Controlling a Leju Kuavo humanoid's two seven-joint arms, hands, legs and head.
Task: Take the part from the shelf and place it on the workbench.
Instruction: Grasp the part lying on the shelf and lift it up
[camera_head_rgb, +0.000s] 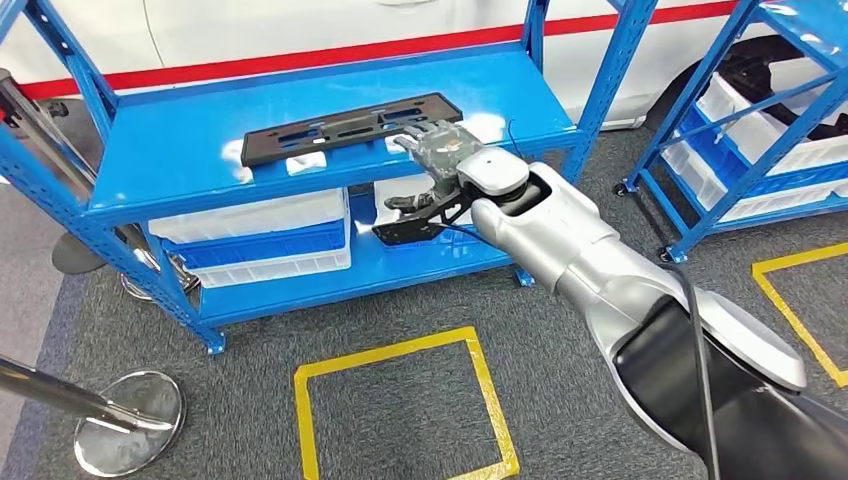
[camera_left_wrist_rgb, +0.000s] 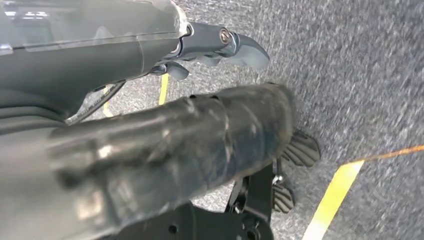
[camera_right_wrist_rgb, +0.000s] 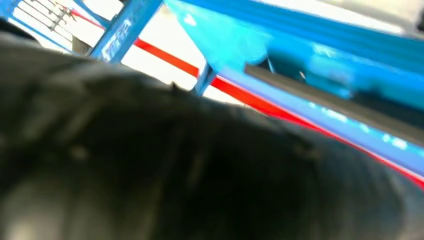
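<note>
Lying flat on the top board of the blue shelf (camera_head_rgb: 170, 150), the long black part (camera_head_rgb: 340, 128) ran from mid-board toward the right end. The right hand (camera_head_rgb: 437, 150) rested at that right end, fingers over the part's edge; whether it actually gripped the part could not be told. In the right wrist view a dark blur hid the hand, with blue shelf metal and a red stripe behind. The left hand (camera_left_wrist_rgb: 235, 47) hung over the floor in its wrist view, grey fingers partly curled around nothing.

Grey carpet (camera_head_rgb: 560, 370) covered the floor, marked with a yellow tape square (camera_head_rgb: 400, 350) in front of the shelf. A white vehicle with a red band (camera_head_rgb: 300, 58) stood behind.

White bins (camera_head_rgb: 260, 215) sat on the lower board, their contents out of sight. A second blue rack (camera_head_rgb: 740, 110) to the right held more white bins (camera_head_rgb: 760, 135), cut off by the frame edge. A chrome post base (camera_head_rgb: 130, 420) stood at lower left.
</note>
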